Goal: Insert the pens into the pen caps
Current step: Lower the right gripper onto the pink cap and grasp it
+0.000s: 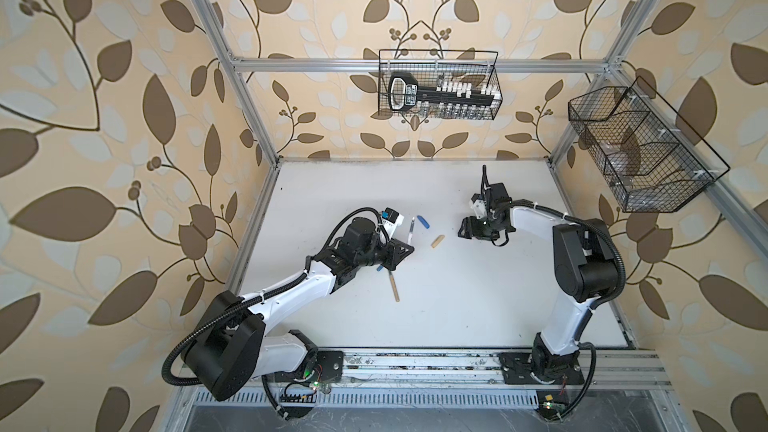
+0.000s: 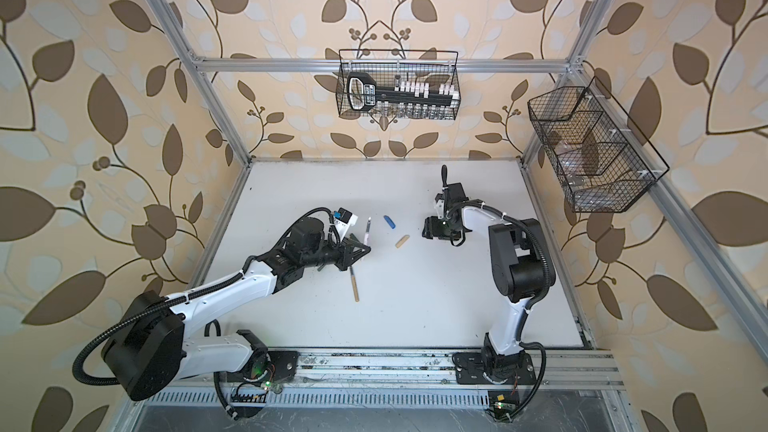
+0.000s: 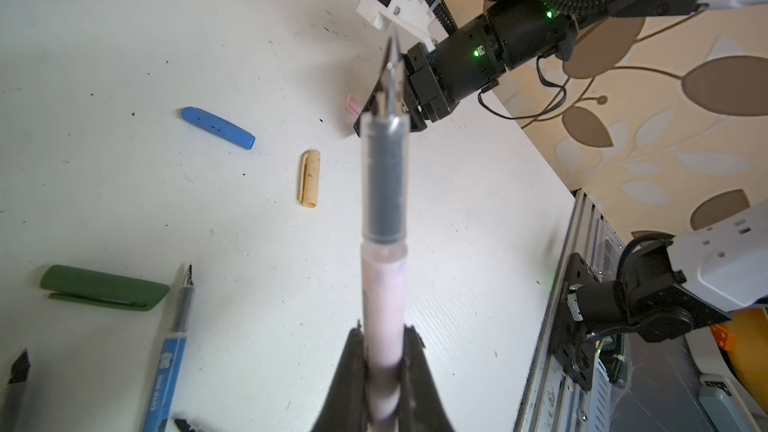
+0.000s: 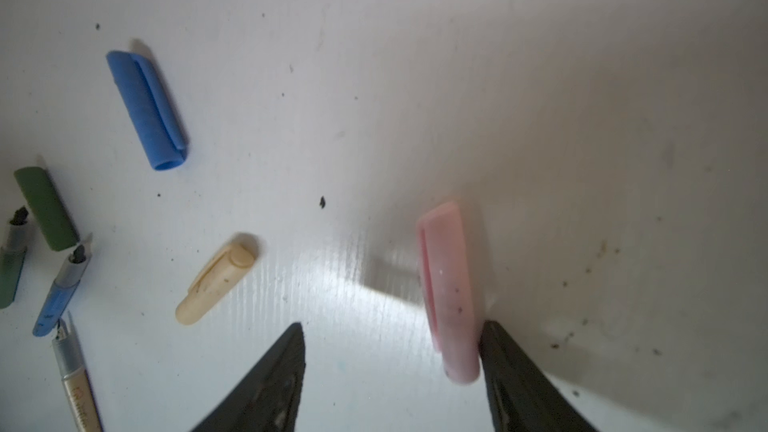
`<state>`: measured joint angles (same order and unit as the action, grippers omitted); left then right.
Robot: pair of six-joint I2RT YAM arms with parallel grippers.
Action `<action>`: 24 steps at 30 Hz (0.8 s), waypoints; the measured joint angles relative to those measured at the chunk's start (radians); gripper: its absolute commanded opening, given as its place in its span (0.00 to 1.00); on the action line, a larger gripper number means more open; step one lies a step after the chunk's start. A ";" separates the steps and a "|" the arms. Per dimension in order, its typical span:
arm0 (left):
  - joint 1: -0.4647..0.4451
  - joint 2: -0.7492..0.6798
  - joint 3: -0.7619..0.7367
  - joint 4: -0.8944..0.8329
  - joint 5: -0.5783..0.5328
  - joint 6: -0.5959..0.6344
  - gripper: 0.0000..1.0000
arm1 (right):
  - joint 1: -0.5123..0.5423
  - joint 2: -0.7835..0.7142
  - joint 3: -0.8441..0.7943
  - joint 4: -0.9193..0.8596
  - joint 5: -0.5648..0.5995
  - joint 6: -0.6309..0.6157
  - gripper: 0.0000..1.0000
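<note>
Standing beside the white table (image 1: 457, 309), I see the left gripper (image 3: 382, 338) pinched tight on the pink pen (image 3: 382, 284). It grips the barrel low down, and the dark pointed tip sticks out past the fingers toward the back of the table. In both top views the pen shows just beyond that gripper (image 1: 405, 249).

The right gripper (image 4: 395, 326) hangs low over the table with its jaws spread wide and nothing between them held. The pink cap (image 4: 451, 292) lies flat on the surface inside the gap, close against one finger (image 4: 505, 363). I cannot tell whether they touch.

Between the two arms the blue cap (image 1: 423, 221) and the tan cap (image 1: 437, 241) lie apart from each other, both uncapped from any pen. The tan cap sits nearer the front.

The tan pen (image 1: 395, 286) lies on the table just in front of the left gripper, its dark end pointing toward it. On the left arm's side the green cap (image 3: 104, 288) rests just beside the blue pen (image 3: 170, 351). The green pen (image 4: 10, 259) lies close by, only partly in view at the edge of the right wrist view.
</note>
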<state>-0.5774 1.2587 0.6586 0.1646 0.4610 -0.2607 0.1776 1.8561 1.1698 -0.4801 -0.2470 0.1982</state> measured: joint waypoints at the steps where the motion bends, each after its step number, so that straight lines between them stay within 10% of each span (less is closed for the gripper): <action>1: 0.000 0.000 0.000 -0.002 0.000 0.000 0.00 | 0.003 -0.006 0.000 -0.006 0.011 0.002 0.67; 24: 0.000 0.014 0.000 -0.005 0.012 0.000 0.00 | 0.038 0.116 0.199 -0.195 0.230 -0.071 0.53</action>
<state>-0.5774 1.2728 0.6586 0.1593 0.4728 -0.2607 0.2157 1.9724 1.3685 -0.6754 -0.0174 0.1268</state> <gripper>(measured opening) 0.118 0.535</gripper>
